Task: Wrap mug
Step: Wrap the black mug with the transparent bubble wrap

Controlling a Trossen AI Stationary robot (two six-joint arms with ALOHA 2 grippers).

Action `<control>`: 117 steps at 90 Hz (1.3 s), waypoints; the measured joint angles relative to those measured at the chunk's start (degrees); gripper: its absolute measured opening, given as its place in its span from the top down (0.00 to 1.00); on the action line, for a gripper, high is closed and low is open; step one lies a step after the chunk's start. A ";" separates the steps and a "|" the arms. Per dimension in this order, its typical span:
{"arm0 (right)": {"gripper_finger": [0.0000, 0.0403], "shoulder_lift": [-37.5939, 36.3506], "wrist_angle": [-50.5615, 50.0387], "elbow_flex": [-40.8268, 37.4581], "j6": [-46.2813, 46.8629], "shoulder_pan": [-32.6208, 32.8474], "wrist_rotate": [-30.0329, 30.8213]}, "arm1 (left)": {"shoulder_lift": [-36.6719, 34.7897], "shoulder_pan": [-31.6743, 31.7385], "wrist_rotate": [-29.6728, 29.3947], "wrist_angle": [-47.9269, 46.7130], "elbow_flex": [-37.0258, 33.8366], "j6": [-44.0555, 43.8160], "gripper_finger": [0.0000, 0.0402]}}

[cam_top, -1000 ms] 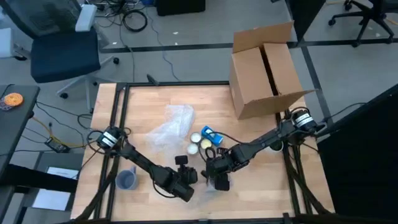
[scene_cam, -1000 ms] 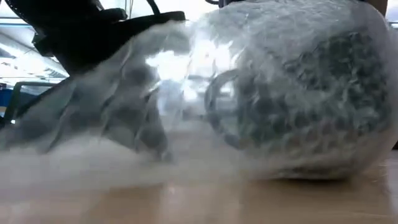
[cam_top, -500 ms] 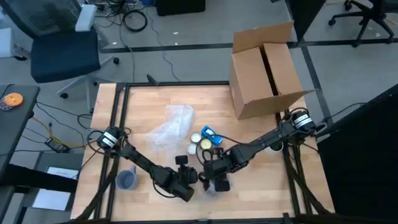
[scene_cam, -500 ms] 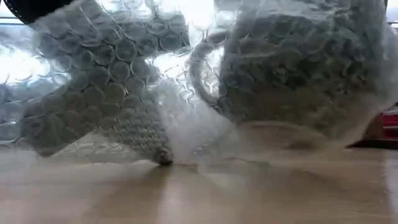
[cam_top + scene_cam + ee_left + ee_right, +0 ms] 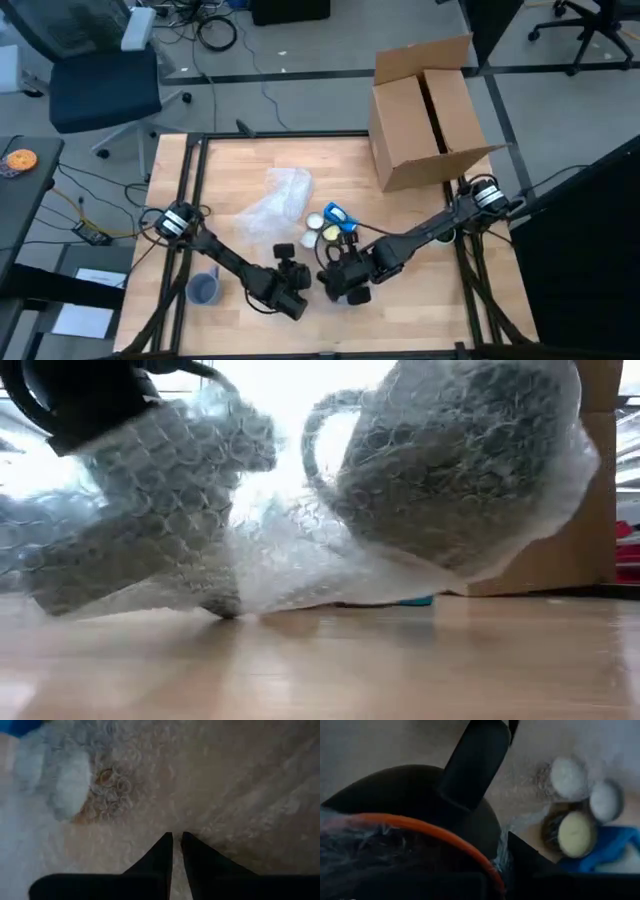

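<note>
The mug [image 5: 455, 460] is held off the desk [image 5: 240, 170] at its near middle, tipped on its side with the handle towards the left, and is already covered in bubble wrap [image 5: 180, 500]. It is gripped by the right gripper [image 5: 342, 285], whose jaws are clamped on the mug's rim, one finger [image 5: 475, 760] seen inside against the orange-edged wall. This hold seems meant to keep the mug clear of the desk so the sheet can be drawn round it.

The loose tail of the wrap is pinched by the left gripper [image 5: 176, 845], just left of the mug; its jaws are pressed almost together with film between them. The tail is apparently kept taut so the covering does not slip off.

Just beyond, small candles [image 5: 577, 832] and a blue item [image 5: 340, 215] lie on the desk, with spare wrap [image 5: 275, 200] farther left. A cardboard box [image 5: 430, 110] stands open at the far right, probably for the finished bundle. A grey cup [image 5: 203, 289] is set at the near left.
</note>
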 joint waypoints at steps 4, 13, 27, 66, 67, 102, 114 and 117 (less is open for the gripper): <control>0.99 0.00 1.10 0.01 -2.51 0.15 0.26 | -0.28 0.31 -0.01 -0.36 -0.05 0.00 0.93; 0.99 -0.02 2.84 0.03 -8.61 0.39 0.22 | -0.51 0.88 -0.08 -1.89 -0.09 -0.01 0.93; 0.98 -0.03 2.72 0.03 -15.83 0.89 4.54 | -0.53 1.08 -0.40 -5.65 -0.09 -1.45 0.93; 0.98 -0.22 5.51 0.05 -22.35 1.99 7.42 | -0.64 1.11 -3.90 -15.88 -0.95 -8.08 0.93; 0.98 -0.22 5.54 0.05 -22.68 2.06 7.47 | -0.64 1.11 -3.89 -15.88 -1.10 -8.30 0.93; 0.98 -0.22 4.91 -0.10 -28.53 1.95 16.15 | -0.71 1.09 -0.37 -16.17 -2.57 -11.79 0.93; 0.98 -0.22 6.03 -0.12 -28.81 1.94 14.10 | -0.71 1.09 0.22 -17.40 -2.57 -13.45 0.93; 0.98 -0.22 6.14 -0.12 -28.28 1.91 12.86 | -0.73 1.11 0.41 -17.37 -2.57 -13.81 0.93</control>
